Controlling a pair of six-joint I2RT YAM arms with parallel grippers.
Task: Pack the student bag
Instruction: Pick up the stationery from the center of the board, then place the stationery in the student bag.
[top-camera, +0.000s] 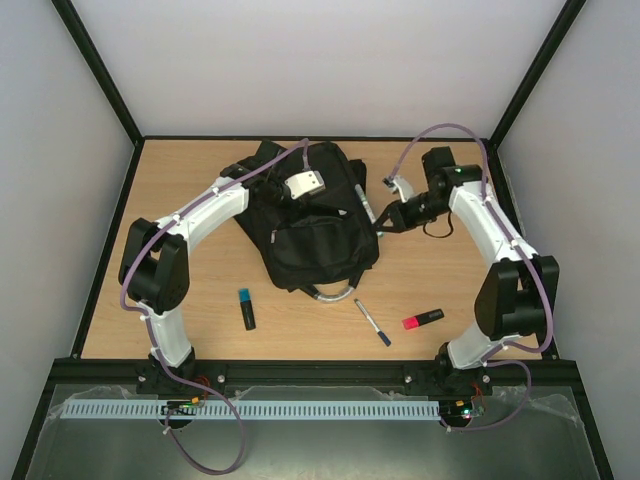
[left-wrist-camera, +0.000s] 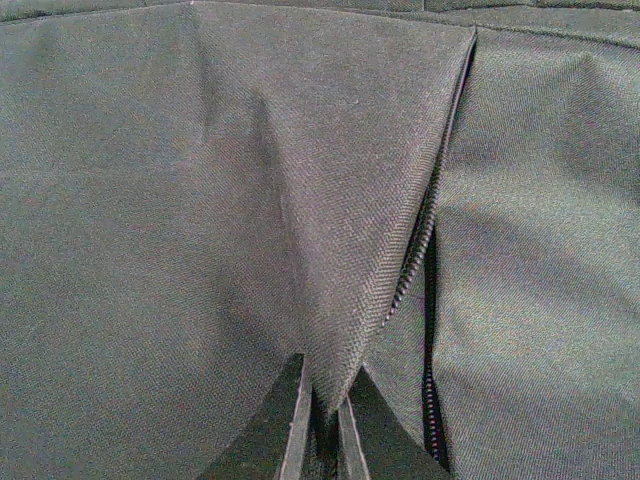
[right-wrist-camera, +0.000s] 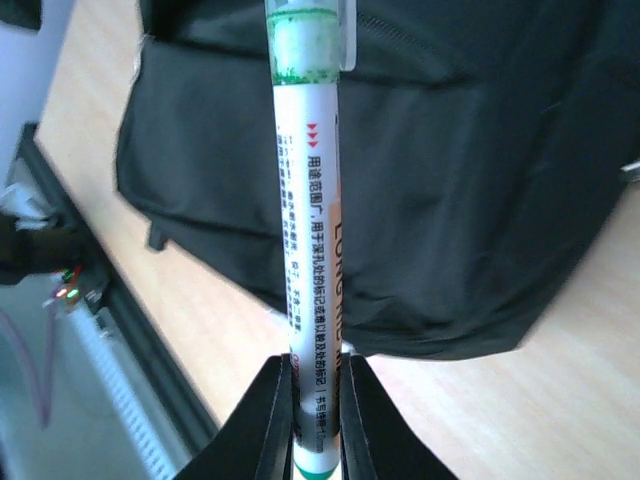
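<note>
The black student bag (top-camera: 310, 225) lies mid-table, its grey loop handle (top-camera: 330, 292) toward me. My left gripper (top-camera: 283, 203) is over the bag's upper part and is shut on a fold of the bag's fabric (left-wrist-camera: 340, 300) beside the open zip (left-wrist-camera: 430, 290). My right gripper (top-camera: 383, 222) is at the bag's right edge, shut on a white marker with a green band (right-wrist-camera: 310, 230); the marker (top-camera: 366, 203) points toward the bag (right-wrist-camera: 470, 170).
In front of the bag lie a black marker with a blue cap (top-camera: 246, 308), a pen (top-camera: 372, 322) and a red highlighter (top-camera: 423, 319). Black frame posts and grey walls enclose the table.
</note>
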